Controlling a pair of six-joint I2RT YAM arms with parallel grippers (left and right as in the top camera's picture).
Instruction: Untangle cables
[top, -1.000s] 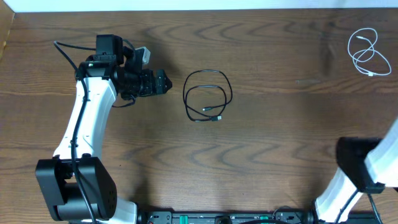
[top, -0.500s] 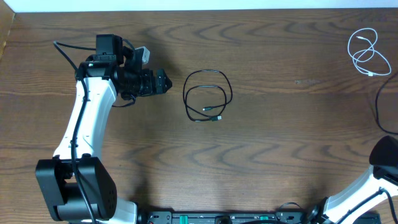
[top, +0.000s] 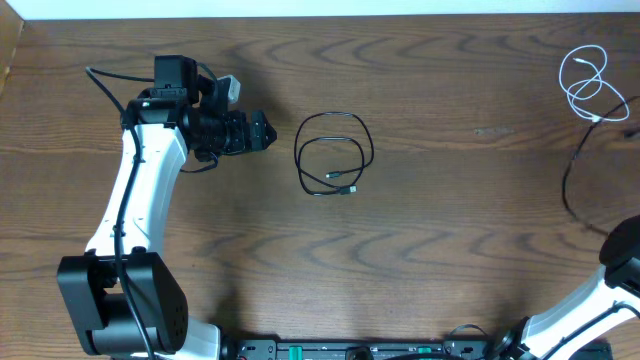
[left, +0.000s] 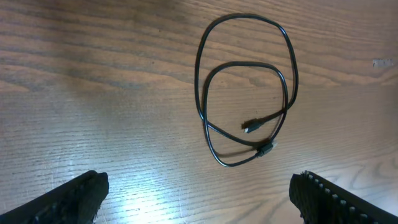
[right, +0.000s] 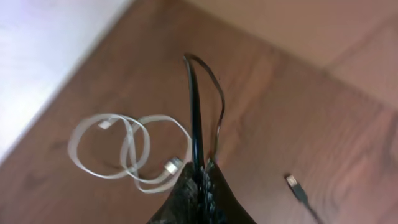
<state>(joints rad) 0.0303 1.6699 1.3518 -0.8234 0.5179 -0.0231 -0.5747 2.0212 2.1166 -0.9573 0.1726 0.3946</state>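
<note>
A thin black cable (top: 335, 155) lies coiled in loops at the table's middle, both plug ends inside the coil; it also shows in the left wrist view (left: 249, 87). My left gripper (top: 262, 132) is open and empty just left of it, its fingertips wide apart (left: 202, 199). The white cable (top: 590, 85) lies loosely looped at the far right corner and shows in the right wrist view (right: 127, 149). My right gripper (right: 202, 171) is shut on a second thin black cord (right: 194, 112), which trails along the right edge (top: 570, 185). Its plug (right: 298, 190) hangs free.
The wooden table (top: 450, 240) ends at a white strip along the back (top: 300, 8). The left arm's own thicker wire (top: 105, 85) loops behind its wrist. The right arm's base (top: 600, 300) sits at the lower right corner.
The right arm has swung out toward the right edge, and the black cord it holds now trails into view there. The left arm and the centre coil have not moved.
</note>
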